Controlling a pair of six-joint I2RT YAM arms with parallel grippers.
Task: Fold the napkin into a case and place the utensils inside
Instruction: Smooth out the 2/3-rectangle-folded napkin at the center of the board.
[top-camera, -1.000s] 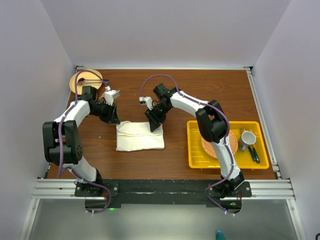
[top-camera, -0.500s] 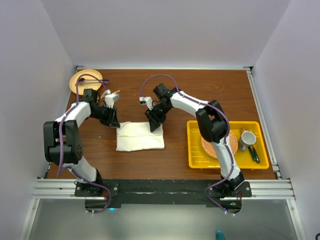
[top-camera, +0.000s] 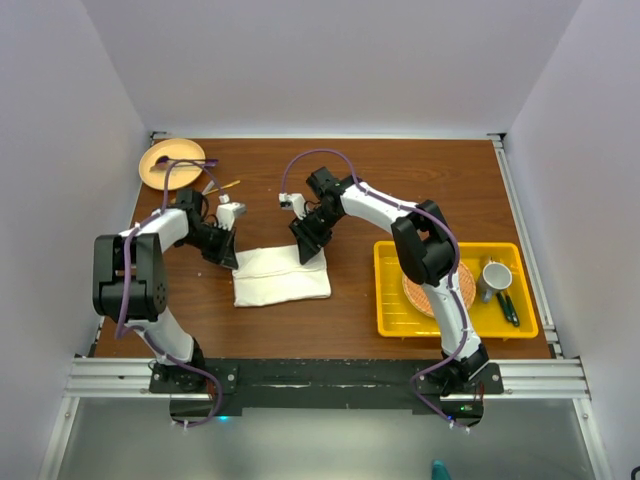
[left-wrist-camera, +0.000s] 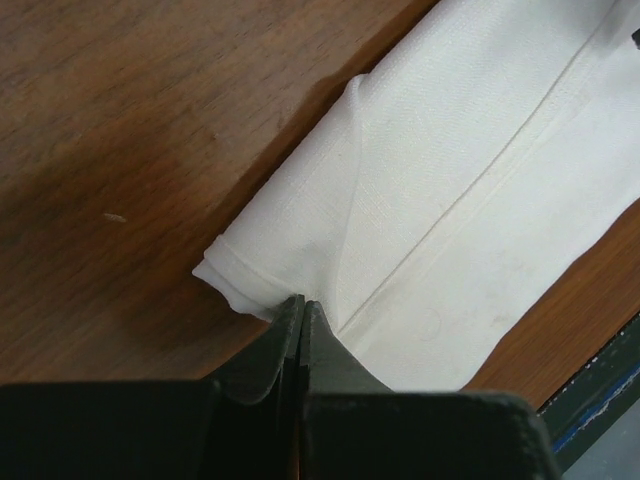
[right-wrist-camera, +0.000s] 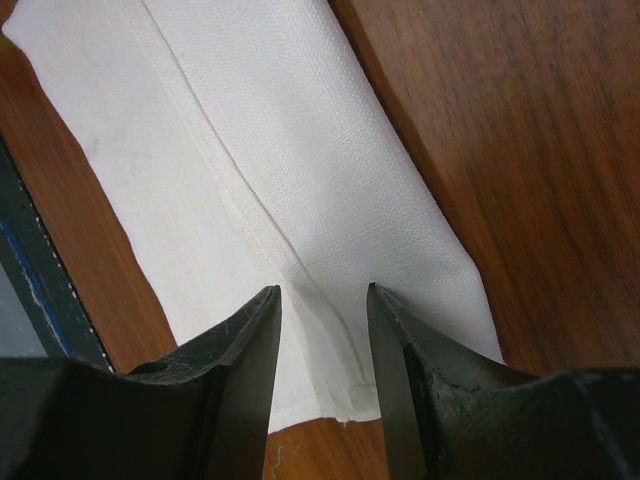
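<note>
The top view looks down from above and behind the arm bases, far enough off to take in the whole tabletop (top-camera: 400, 180) and the napkin (top-camera: 282, 275). The left wrist view sits close behind the left end effector (left-wrist-camera: 302, 310), facing down on one napkin end. The right wrist view looks close past the right end effector (right-wrist-camera: 323, 300) at what seems the opposite end. All three views share the napkin.

Place: a robot test cell in a lab.
Walls: plain white panels (top-camera: 330, 60) box in the wooden bench (top-camera: 400, 180) on three sides.
Mounting: left arm (top-camera: 130, 270) and right arm (top-camera: 420, 240) bolted to an aluminium rail (top-camera: 330, 378) at the near edge.
Wiring: purple cables (top-camera: 318, 152) run bare along both.
</note>
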